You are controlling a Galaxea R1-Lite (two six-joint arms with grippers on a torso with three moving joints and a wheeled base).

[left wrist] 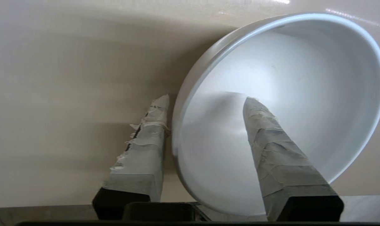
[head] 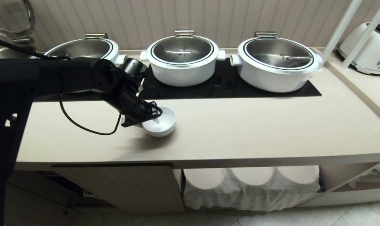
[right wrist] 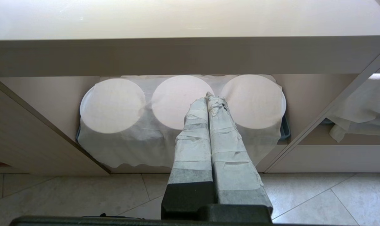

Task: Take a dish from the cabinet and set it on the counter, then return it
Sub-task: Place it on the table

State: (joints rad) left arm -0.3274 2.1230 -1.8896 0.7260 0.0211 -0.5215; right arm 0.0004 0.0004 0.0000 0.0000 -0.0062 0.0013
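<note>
Nearest to the robot is the cabinet (head: 120,185), under the front edge of the counter (head: 240,131). One door stands at the left. In the open space to its right, three round stacks (head: 249,175) sit side by side under a white cloth (head: 249,194).

The right gripper (right wrist: 208,95) hangs low in front of this opening. Its two taped fingers are pressed together and they hold nothing.

On the counter, near the front and left of the middle, stands the bowl (head: 163,124). It is tilted a little toward the arm. The left gripper (head: 153,117) is at its left rim. In the left wrist view the gripper (left wrist: 205,100) has its jaws parted to a middle width. One finger (left wrist: 146,150) is outside the bowl (left wrist: 296,94), just beside the wall. The other finger (left wrist: 277,150) is inside it. The rim runs between them, with a gap to the inner finger, so the bowl is not squeezed. I cannot tell if the outer finger touches the wall.

Behind the bowl a black hob (head: 240,88) lies flat in the counter. On it three white pots (head: 183,59) stand in a row, each with a lid. At the far right corner a white toaster (head: 370,50) is on a side counter.
</note>
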